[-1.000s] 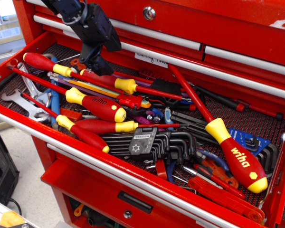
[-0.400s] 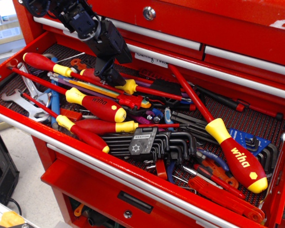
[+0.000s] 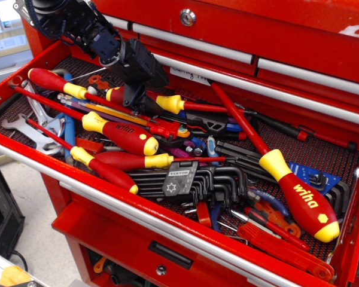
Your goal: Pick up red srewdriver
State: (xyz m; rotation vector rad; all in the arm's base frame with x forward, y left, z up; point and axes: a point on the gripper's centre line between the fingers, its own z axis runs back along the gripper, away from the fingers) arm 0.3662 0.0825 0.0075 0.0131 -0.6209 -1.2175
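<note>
- At the back left of the open red steel drawer (image 3: 24, 146), the black claw (image 3: 133, 98) points down into the tools, its matte jointed housing hanging from an arm wrapped in dark cable.
- Its tips reach just past the front of the red handle of the red screwdriver (image 3: 148, 98), which lies across the rear of the drawer with a yellow collar and a thin red-sleeved shaft running to the right; whether the jaws are clamped on the handle or only touching it, I cannot tell, since the claw body hides the gap.
- Just in front lie several other screwdrivers of the same kind, with smooth bulbous red handles and yellow ends: one marked "wiha" (image 3: 121, 133), and two slimmer ones (image 3: 131, 159) nearer the front rail.
- A much larger wiha screwdriver (image 3: 298, 194) slants across the right half, its fat handle towards the front right corner.
- A black Tekton hex key set (image 3: 194, 179) fans out in bent L-shapes at the middle front.
- Flat bare-metal wrenches (image 3: 33, 122) rest at the left edge on the black mesh liner (image 3: 335, 156).
</note>
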